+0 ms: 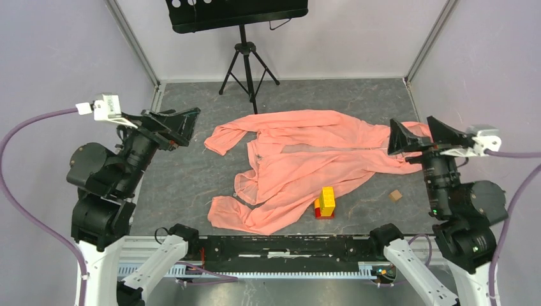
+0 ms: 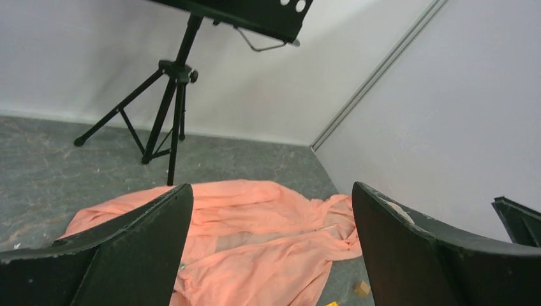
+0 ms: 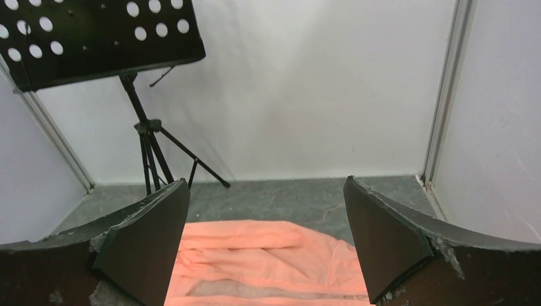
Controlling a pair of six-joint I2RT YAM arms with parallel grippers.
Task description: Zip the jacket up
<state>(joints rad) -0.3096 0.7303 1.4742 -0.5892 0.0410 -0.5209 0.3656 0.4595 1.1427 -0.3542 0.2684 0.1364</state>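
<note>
The salmon-pink jacket lies spread and rumpled on the grey table, front partly open, with a thin zipper line running across it. It also shows in the left wrist view and the right wrist view, where zipper teeth show at the bottom edge. My left gripper is open and empty, raised left of the jacket. My right gripper is open and empty, raised over the jacket's right edge.
A yellow-and-red block stack stands beside the jacket's lower edge. A small tan cube lies to the right of it. A black music stand stands at the back. Walls enclose the table on three sides.
</note>
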